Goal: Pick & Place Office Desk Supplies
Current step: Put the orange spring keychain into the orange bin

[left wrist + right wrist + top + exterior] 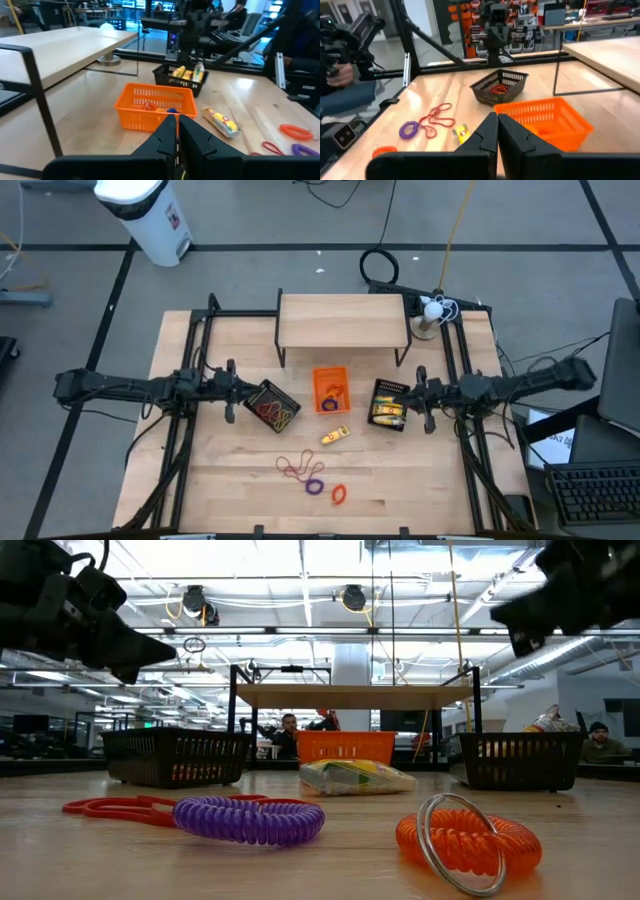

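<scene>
The loose supplies lie on the near middle of the table: red rubber bands [295,468], a purple coil ring [315,486], an orange coil ring [338,494] and a yellow packet [335,435]. In the low view the purple ring [250,818] and the orange ring [468,840] rest flat on the wood. My left gripper [232,393] hovers shut beside the left black mesh tray [272,406]. My right gripper [418,392] hovers shut beside the right black mesh tray [390,404]. Both point level toward the table's middle and hold nothing [177,131] [497,131].
A small orange tray [331,388] with a few items stands between the two mesh trays. The left mesh tray holds rubber bands, the right one yellow packets [187,73]. A wooden shelf on black legs [343,320] spans the far side. People sit in the room beyond the table.
</scene>
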Controlling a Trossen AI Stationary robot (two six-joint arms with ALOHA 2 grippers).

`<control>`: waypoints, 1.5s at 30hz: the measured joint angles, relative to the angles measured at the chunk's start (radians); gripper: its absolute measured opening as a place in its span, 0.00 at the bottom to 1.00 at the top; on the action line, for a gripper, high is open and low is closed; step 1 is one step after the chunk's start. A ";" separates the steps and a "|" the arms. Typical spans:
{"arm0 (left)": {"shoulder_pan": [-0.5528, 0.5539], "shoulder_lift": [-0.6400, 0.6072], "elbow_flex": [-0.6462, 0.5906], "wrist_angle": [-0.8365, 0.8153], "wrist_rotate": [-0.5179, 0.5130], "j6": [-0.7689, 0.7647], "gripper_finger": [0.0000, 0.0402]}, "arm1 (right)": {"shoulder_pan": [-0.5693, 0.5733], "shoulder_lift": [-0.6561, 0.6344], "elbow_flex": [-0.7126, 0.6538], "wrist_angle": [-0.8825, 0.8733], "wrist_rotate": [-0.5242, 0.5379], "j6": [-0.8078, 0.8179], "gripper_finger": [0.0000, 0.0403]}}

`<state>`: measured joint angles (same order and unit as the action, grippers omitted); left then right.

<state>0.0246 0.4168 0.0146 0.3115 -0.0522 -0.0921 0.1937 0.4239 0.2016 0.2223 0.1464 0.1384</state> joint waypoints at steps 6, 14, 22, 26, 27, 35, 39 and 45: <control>0.000 0.000 0.000 0.008 -0.063 0.005 0.01 | 0.150 0.485 0.314 -0.166 0.037 0.002 0.00; 0.000 0.000 0.000 0.008 -0.108 -0.015 0.05 | 0.258 1.010 0.709 -0.334 -0.119 0.051 0.00; 0.000 0.000 0.001 0.008 -0.108 -0.053 0.02 | 0.291 1.265 0.804 -0.175 -0.176 0.131 0.09; 0.000 0.000 0.001 0.008 -0.106 -0.068 0.01 | 0.305 1.359 0.805 -0.037 -0.172 0.139 0.21; 0.000 0.001 0.001 0.008 -0.106 -0.068 0.02 | 0.308 1.383 0.805 0.007 -0.172 0.142 0.25; 0.000 0.001 0.001 0.007 -0.106 -0.061 0.04 | 0.362 1.520 0.805 0.113 -0.088 0.138 0.41; 0.000 0.001 0.001 0.007 -0.106 -0.061 0.01 | 0.375 1.557 0.808 0.132 -0.058 0.145 0.41; 0.000 0.001 0.001 0.007 -0.106 -0.054 0.04 | 0.377 1.572 0.809 0.096 0.058 0.166 0.37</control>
<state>0.0246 0.4175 0.0158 0.3187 -0.1581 -0.1464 0.5712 1.9961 1.0107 0.3188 0.2045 0.3045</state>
